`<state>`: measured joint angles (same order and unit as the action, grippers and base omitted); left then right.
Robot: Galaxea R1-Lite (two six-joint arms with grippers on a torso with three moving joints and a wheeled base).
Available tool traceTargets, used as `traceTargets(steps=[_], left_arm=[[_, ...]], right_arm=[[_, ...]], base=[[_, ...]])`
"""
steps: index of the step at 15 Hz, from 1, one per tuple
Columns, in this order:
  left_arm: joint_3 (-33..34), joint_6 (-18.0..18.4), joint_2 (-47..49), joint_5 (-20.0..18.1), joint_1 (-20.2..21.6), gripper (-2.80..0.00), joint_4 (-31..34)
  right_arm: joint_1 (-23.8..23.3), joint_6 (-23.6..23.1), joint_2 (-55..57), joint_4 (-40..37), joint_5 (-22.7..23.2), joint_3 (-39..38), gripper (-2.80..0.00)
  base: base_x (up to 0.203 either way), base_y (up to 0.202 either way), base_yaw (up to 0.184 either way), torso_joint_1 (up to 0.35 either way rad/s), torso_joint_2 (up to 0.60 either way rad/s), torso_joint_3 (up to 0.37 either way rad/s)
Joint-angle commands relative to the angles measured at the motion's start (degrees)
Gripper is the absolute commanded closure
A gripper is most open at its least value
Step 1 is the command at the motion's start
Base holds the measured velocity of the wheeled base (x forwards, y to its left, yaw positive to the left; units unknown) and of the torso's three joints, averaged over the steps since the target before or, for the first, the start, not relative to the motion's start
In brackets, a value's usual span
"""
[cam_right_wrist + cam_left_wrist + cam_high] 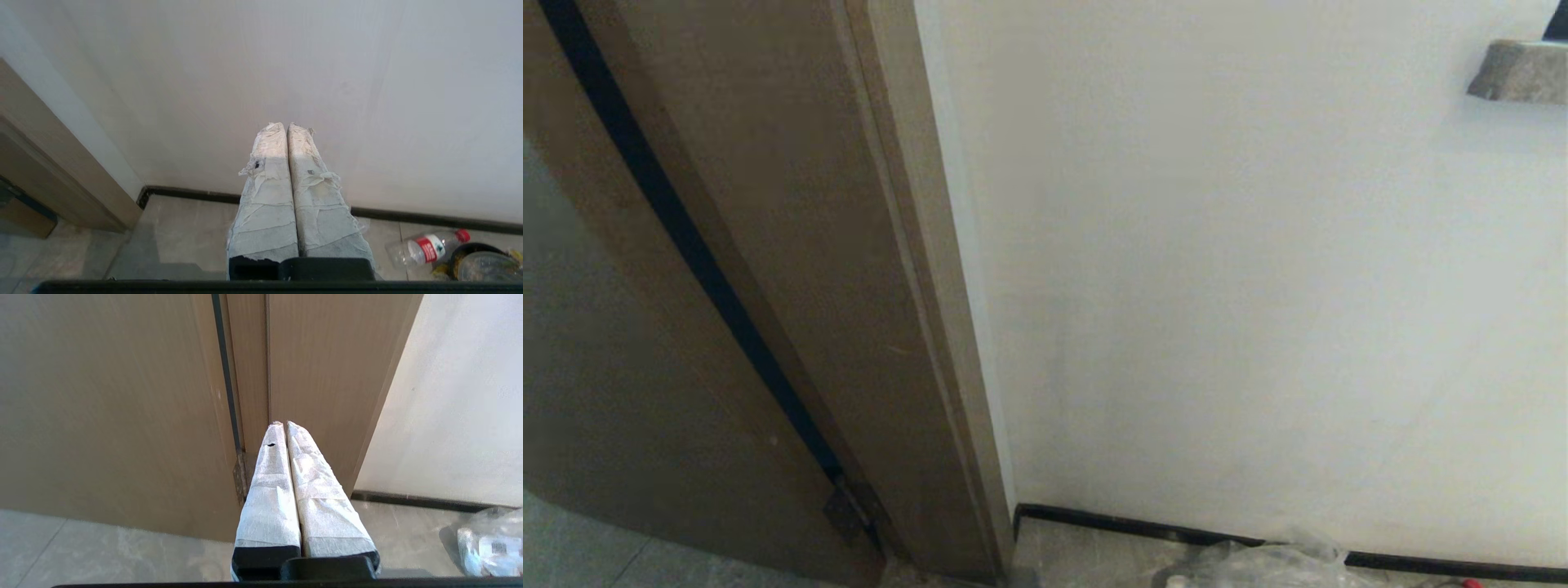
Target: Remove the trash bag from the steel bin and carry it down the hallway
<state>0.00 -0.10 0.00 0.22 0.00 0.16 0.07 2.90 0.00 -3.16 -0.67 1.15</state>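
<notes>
The trash bag [1258, 562], a crumpled clear plastic heap, lies on the floor [1086, 555] at the bottom edge of the head view, right of centre, just against the black skirting [1143, 529] under the white wall [1258, 286]. In the left wrist view a clear bag [488, 547] with a white label shows at the lower right corner of the frame, on the tiles beside the skirting. The steel bin is in none of the views.

The left pincer [283, 424] sits at the centre of its frame, its two tape-wrapped fingers [269, 490] pressed together and holding nothing, pointing toward the brown wooden door [110, 408] and its frame. The right pincer [284, 125] is likewise closed and empty, its wrapped fingers [265, 204] aimed at the white wall above the skirting.

At the lower right of the right wrist view a clear plastic bottle [425, 247] with a red cap and red label lies on its side on the floor, next to a dark bowl [474, 261] partly cut off by the frame edge.

In the head view the door fills the left third, and a grey stone ledge [1519, 72] juts in at the upper right.
</notes>
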Motion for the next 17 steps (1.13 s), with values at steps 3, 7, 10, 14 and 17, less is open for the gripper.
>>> traceTargets(steps=[3,7,10,14,17], left_arm=[[0.0,0.1,-0.1,0.0,0.0,0.0,0.0],[0.0,0.0,0.0,0.0,0.0,0.0,0.0],[0.0,0.1,0.0,0.0,0.0,0.0,0.0],[0.0,0.0,0.0,0.0,0.0,0.0,0.0],[0.0,0.1,0.0,0.0,0.0,0.0,0.0]], right_arm=[[0.0,0.0,0.1,0.0,0.0,0.0,0.0],[0.0,-0.3,0.0,-0.1,0.0,0.0,0.0],[0.0,-0.5,0.1,-0.1,0.1,0.0,0.0],[0.0,-0.6,0.1,0.0,0.1,0.0,0.0],[0.0,-0.4,0.1,0.0,0.1,0.0,0.0]], base=[[0.0,0.0,0.0,0.003,0.0,0.115],[0.0,0.0,0.0,0.0,0.0,0.015],[0.0,0.0,0.0,0.0,0.0,0.0],[0.0,0.0,0.0,0.0,0.0,0.0],[0.0,0.0,0.0,0.0,0.0,0.0]])
